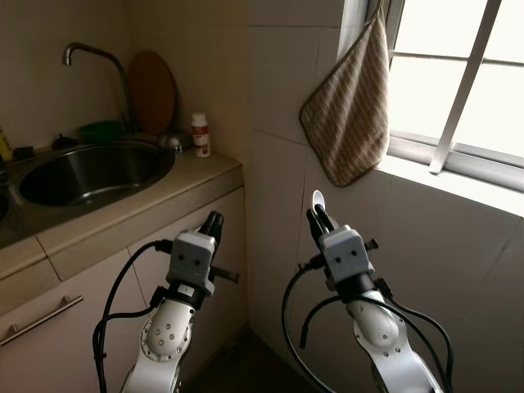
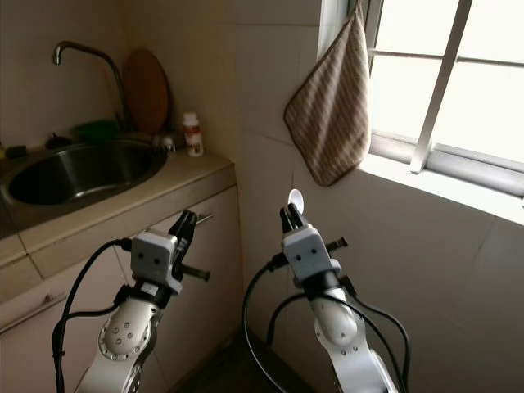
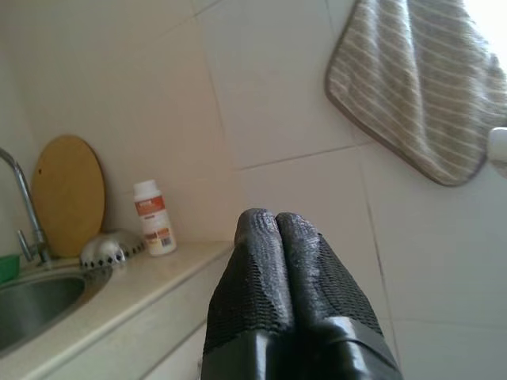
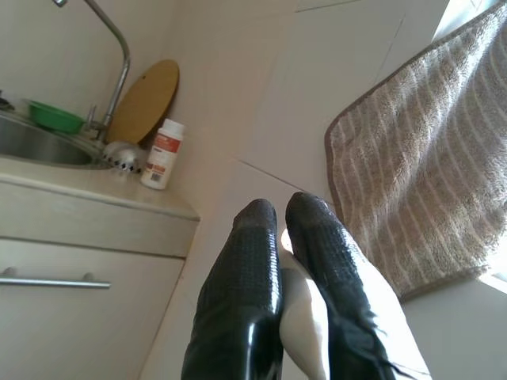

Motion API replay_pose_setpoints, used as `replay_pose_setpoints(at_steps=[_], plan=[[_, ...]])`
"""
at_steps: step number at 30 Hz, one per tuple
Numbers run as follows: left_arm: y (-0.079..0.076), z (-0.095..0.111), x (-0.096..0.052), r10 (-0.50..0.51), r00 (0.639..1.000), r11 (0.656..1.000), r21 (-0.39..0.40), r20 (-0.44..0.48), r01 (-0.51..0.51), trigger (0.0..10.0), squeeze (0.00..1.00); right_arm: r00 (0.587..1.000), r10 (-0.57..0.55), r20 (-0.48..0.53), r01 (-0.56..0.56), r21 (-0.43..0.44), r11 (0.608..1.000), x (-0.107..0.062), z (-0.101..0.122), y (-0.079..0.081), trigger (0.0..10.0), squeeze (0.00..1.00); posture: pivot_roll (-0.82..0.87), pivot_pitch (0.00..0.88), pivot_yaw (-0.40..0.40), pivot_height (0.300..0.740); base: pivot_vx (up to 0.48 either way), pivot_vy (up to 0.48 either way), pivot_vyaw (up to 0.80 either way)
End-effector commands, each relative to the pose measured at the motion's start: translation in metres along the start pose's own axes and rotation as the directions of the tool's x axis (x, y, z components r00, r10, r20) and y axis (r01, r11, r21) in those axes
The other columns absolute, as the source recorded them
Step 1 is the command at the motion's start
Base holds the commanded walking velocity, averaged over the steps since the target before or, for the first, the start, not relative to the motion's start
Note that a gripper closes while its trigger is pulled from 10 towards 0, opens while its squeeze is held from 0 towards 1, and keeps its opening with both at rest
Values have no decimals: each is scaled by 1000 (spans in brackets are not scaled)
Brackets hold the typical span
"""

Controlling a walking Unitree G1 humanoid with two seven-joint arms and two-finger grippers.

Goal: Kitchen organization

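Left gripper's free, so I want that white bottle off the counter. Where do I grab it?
Grip the white bottle around its straight body below the cap, coming level from the counter's open front. It stands upright near the wall, with a metal strainer close beside it toward the sink.

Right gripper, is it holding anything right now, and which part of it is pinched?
Yes. The right gripper is shut on a small white spoon, gripping it by the handle; the bowl sticks out above the fingertips. The left gripper is shut and holds nothing.
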State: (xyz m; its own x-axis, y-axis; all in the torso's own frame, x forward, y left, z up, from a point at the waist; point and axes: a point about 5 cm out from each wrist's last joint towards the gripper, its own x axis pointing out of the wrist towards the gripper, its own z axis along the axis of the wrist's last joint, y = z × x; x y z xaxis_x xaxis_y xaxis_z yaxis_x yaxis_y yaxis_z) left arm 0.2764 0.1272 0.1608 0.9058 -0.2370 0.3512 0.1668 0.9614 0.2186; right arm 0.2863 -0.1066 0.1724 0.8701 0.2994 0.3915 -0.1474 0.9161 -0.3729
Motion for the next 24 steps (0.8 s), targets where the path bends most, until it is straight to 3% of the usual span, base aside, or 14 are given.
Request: replay_pose_setpoints(at_steps=[1, 6, 18, 24], plan=[[4, 1, 1, 9, 1000, 1000, 20, -4, -9, 10000, 0, 999, 7, 37, -7, 3, 1000, 9, 10, 2, 10000, 0, 43, 0, -25, 740, 349, 0, 800], [5, 8, 7, 17, 1000, 1000, 16, 20, -17, 10000, 0, 996, -17, 84, 12, 55, 998, 22, 24, 2, 10000, 0, 48, 0, -28, 740, 349, 0, 800], [7, 16, 13, 26, 998, 999, 24, 54, -28, 10000, 0, 992, -20, 121, 10, 80, 997, 32, 34, 0, 10000, 0, 53, 0, -35, 740, 341, 0, 800], [1, 19, 16, 11, 998, 999, 33, 64, -13, 10000, 0, 992, -1, 127, -13, 114, 993, 35, 36, 2, 10000, 0, 55, 0, -37, 740, 44, 0, 800]])
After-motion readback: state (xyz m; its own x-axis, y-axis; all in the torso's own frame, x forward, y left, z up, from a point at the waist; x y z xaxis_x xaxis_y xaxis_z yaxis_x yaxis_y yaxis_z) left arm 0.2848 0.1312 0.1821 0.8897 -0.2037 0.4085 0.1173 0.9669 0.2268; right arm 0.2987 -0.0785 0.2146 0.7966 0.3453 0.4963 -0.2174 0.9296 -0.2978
